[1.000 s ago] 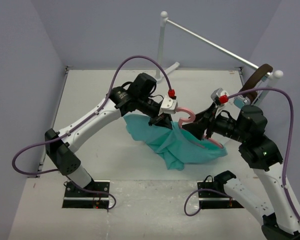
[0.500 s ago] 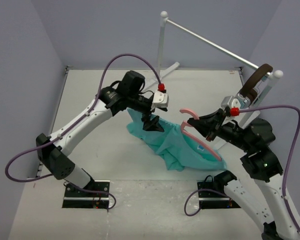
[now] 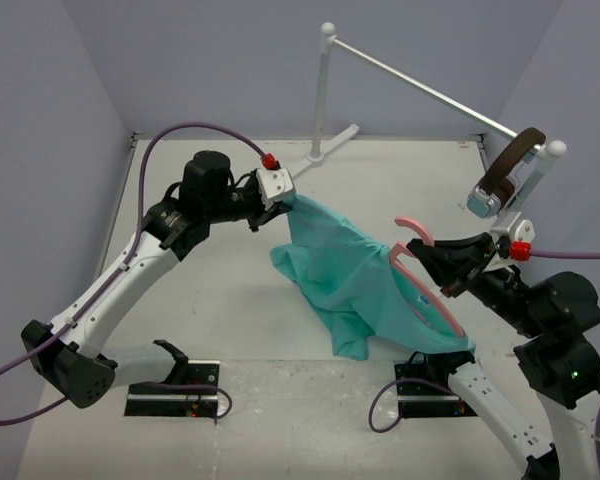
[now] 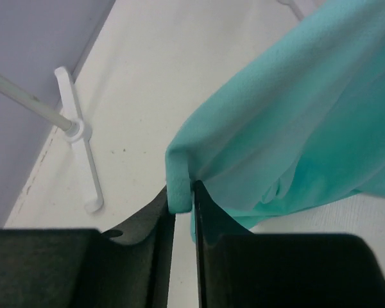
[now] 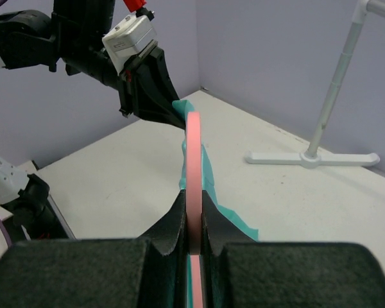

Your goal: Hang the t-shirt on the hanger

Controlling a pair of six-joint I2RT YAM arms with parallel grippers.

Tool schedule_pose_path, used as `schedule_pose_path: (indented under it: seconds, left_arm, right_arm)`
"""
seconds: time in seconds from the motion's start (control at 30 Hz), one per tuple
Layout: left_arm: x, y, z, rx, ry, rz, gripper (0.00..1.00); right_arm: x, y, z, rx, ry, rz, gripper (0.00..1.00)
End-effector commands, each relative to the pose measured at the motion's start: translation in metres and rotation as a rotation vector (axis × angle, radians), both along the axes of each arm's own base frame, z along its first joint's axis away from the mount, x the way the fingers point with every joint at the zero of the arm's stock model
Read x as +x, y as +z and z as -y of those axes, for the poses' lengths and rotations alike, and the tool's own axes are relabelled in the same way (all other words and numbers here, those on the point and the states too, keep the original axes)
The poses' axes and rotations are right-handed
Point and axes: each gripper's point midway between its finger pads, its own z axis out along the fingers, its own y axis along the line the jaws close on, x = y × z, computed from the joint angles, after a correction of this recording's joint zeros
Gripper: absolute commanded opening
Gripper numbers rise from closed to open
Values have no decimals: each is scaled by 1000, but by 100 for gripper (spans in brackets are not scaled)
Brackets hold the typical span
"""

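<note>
The teal-green t-shirt [image 3: 345,265] hangs stretched above the table between both arms. My left gripper [image 3: 278,205] is shut on its upper left edge; in the left wrist view that gripper [image 4: 181,199] pinches a folded hem of the t-shirt [image 4: 295,122]. The pink hanger [image 3: 428,290] runs through the shirt's right side, hook up. My right gripper [image 3: 442,268] is shut on the hanger; in the right wrist view the gripper [image 5: 194,215] clamps the pink hanger [image 5: 193,154] edge-on, with the t-shirt [image 5: 212,192] draped behind it.
A white rail stand [image 3: 323,95] rises at the back, its rail slanting to the right corner where brown-banded headphones [image 3: 505,172] hang. Its base foot [image 4: 77,138] lies near the back wall. Purple walls close in both sides.
My left gripper opened, took a new hold on the shirt's edge and pulled it up and left, spreading the cloth. The right arm drew the hanger back to the right and lifted it.
</note>
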Motion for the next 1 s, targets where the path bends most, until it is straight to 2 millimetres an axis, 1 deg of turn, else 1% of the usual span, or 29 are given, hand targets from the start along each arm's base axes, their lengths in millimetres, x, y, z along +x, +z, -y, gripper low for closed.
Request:
schedule_pose_path:
  seconds: [0.0,0.1,0.2,0.27,0.43,0.53,0.6,0.7,0.77,0.83,0.87,0.9,0.93,0.97]
  left_arm:
    - [19,12,-5,-36,87,34,0]
    - [22,14,-10,-39,117,40,0]
    - [33,19,-19,-52,190,64,0]
    - [40,21,-23,-70,229,67,0]
    - [75,26,-53,-114,435,51,0]
    - [89,20,-63,-144,510,-13,0]
    - [100,9,-71,-139,559,-50,0]
    - [106,1,-76,-144,585,-90,0]
    - [107,1,-78,-158,597,-98,0]
    - [100,6,-66,-177,512,-102,0]
    - [82,13,-46,-206,360,-120,0]
    - [76,19,-42,-216,320,-113,6]
    - [59,28,-31,-238,210,-114,22]
    - [39,36,-21,-259,90,-109,54]
  right_arm:
    - [0,11,8,5,-44,28,0]
    - [3,9,12,7,-71,22,0]
    - [5,8,13,7,-84,16,0]
    - [1,10,13,15,-73,20,0]
    - [-6,14,18,29,-85,37,0]
    - [-8,18,20,38,-91,43,0]
    - [-9,19,21,39,-97,48,0]
    - [-10,21,22,39,-99,50,0]
    - [-7,19,21,36,-97,39,0]
    - [-3,16,18,28,-92,22,0]
    - [2,13,15,18,-88,7,0]
    - [3,12,14,14,-86,3,0]
    - [4,10,12,10,-81,-3,0]
    - [5,10,11,6,-73,-6,0]
